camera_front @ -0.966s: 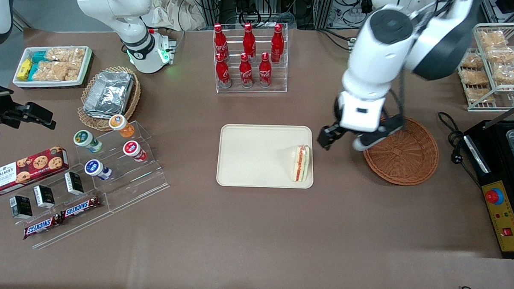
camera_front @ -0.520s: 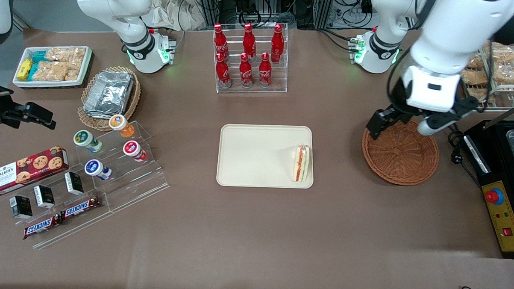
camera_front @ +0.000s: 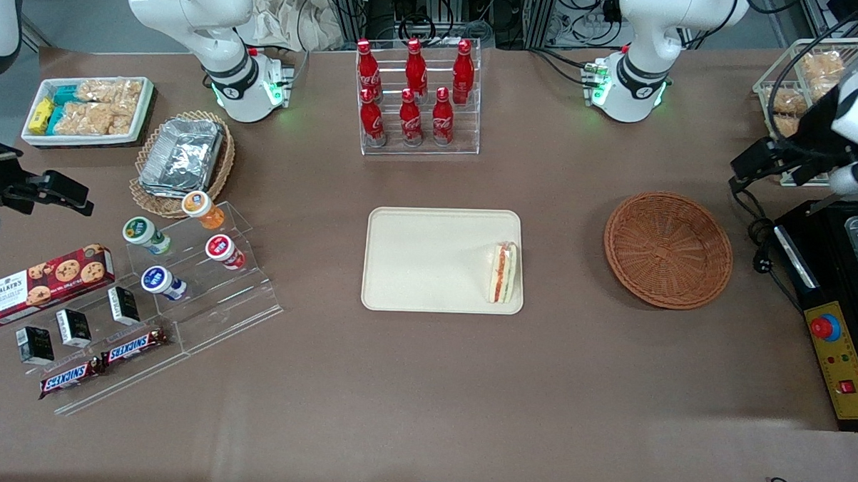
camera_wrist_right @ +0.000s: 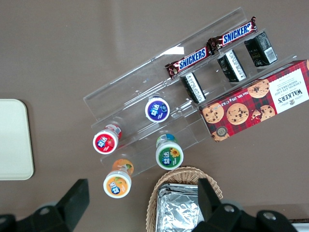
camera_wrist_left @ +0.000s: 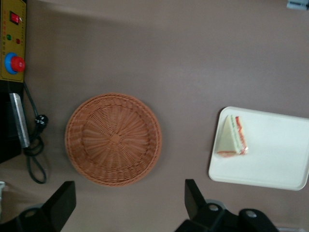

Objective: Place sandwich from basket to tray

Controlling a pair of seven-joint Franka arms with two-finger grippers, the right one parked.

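While hand (camera_wrist_left: 128, 205) gapes, triangular sandwich (camera_front: 503, 273) on smooth tray (camera_front: 428, 259).

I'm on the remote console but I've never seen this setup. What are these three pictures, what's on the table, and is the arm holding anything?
The wide picture looks down at the table from the front. The other two come from cameras on the two arms' wrists, looking down past their fingers.

The gripper is the two-finger claw on the working arm. It hangs high at that arm's end of the table, farther from the front camera than the basket. In its wrist view the fingers stand wide apart with nothing between them, so it holds nothing.

The basket is empty. The sandwich lies on the tray, at the tray's edge nearest the basket.

Elsewhere: cola bottles in a clear rack, and snacks toward the parked arm's end.
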